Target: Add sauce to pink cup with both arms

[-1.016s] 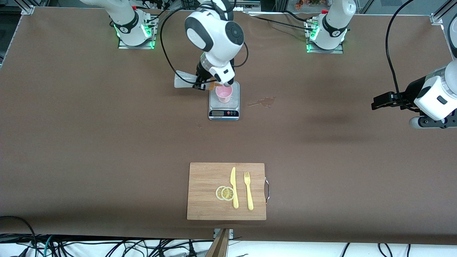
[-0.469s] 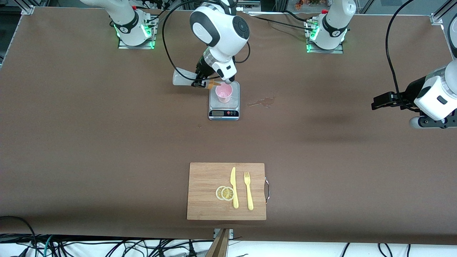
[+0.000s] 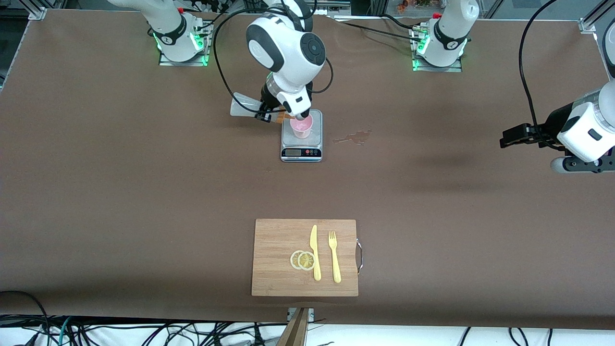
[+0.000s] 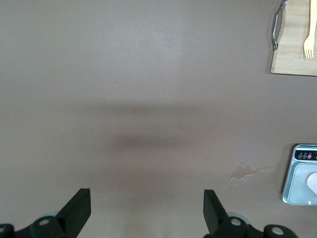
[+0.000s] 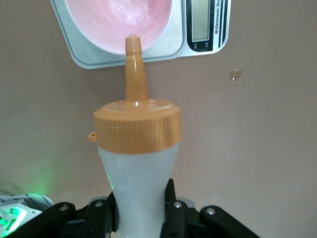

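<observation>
Right hand [image 3: 270, 113] clamped on the sauce bottle [image 3: 245, 106], tipped nearly flat, orange nozzle [image 5: 132, 67] at the rim of the pink cup [image 3: 301, 127]. Since half a second ago the right arm has swung slightly toward its own end of the bench; bottle shifted with it, nozzle no farther from the cup. Cup sits on the scale [image 3: 301, 153]. Left hand [image 3: 510, 136] waits over bare bench at the left arm's end, fingers [image 4: 76, 214] spread wide, holding nothing, unmoved. Brown bench [image 3: 144, 192]; small wet patch [image 3: 355, 138] beside the scale. Cutting board [image 3: 274, 278] nearer the camera carries knife [image 3: 314, 252], fork [image 3: 334, 256], lemon slices [image 3: 302, 260].
</observation>
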